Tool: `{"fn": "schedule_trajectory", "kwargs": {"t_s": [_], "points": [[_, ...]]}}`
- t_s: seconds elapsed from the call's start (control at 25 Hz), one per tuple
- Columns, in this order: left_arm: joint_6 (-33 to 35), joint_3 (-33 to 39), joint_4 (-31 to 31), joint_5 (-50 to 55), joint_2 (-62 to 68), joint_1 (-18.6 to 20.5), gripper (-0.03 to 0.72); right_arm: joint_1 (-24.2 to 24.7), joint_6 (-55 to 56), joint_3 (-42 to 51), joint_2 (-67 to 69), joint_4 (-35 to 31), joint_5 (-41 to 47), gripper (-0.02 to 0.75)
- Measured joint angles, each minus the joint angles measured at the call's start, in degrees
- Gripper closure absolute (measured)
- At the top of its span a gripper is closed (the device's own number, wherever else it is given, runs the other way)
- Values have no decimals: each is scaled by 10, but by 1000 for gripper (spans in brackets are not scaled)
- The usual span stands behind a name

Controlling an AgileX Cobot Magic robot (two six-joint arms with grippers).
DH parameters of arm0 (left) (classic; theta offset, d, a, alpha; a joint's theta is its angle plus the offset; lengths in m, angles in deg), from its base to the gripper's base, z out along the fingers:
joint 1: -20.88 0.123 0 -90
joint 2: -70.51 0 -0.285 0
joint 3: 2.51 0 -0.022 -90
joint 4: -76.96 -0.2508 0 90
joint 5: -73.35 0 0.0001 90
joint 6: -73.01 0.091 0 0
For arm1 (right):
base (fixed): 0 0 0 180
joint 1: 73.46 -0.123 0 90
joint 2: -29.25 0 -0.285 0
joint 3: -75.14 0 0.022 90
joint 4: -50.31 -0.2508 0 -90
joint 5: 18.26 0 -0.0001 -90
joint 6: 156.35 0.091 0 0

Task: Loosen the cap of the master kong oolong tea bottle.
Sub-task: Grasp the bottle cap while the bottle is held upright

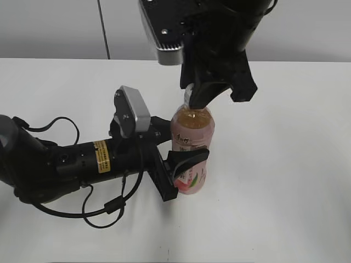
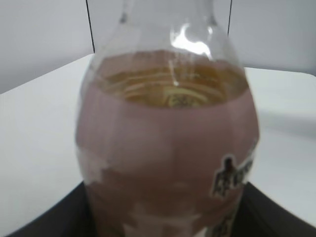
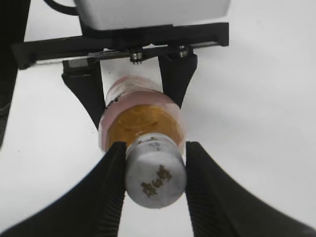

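Note:
The master kong oolong tea bottle [image 1: 192, 129] stands upright on the white table [image 1: 285, 164], with amber tea and a pink label. My left gripper [image 1: 184, 170] comes in from the left, lying low, and is shut on the bottle's lower body. In the left wrist view the bottle [image 2: 168, 158] fills the frame between the dark jaws [image 2: 163, 219]. My right gripper [image 1: 193, 100] comes down from above. In the right wrist view its two black fingers [image 3: 154, 153] press both sides of the white cap [image 3: 155, 177], above the bottle's shoulder [image 3: 143, 116]. In the exterior view the cap [image 1: 187, 96] is mostly hidden.
The left arm's body and black cables [image 1: 104, 211] are held above the table to the left of the bottle. The right arm's wrist camera housing [image 1: 164, 33] hangs above the bottle. A grey wall stands behind the table's far edge.

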Motion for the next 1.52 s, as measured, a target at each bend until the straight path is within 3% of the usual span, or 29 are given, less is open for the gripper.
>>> {"fn": "schedule_trajectory", "kwargs": {"t_s": [0.36,0.6,0.96,1.2,1.28,1.4,1.52], "points": [[5,0,1,-1,0,1,298,0,-318,0,0,-4,13,464],[5,0,1,-1,0,1,299,0,-467,0,0,-4,13,464],[5,0,1,-1,0,1,299,0,-496,-1,-1,-3,16,464],[6,0,0,-1,0,1,299,0,-427,-2,-1,-5,17,459],[5,0,0,-1,0,1,299,0,-400,-2,-1,-12,14,390],[3,0,1,0,0,1,299,0,-368,-4,-3,-33,13,222],[2,0,2,0,0,1,299,0,-343,3,-4,-42,13,160]]}}
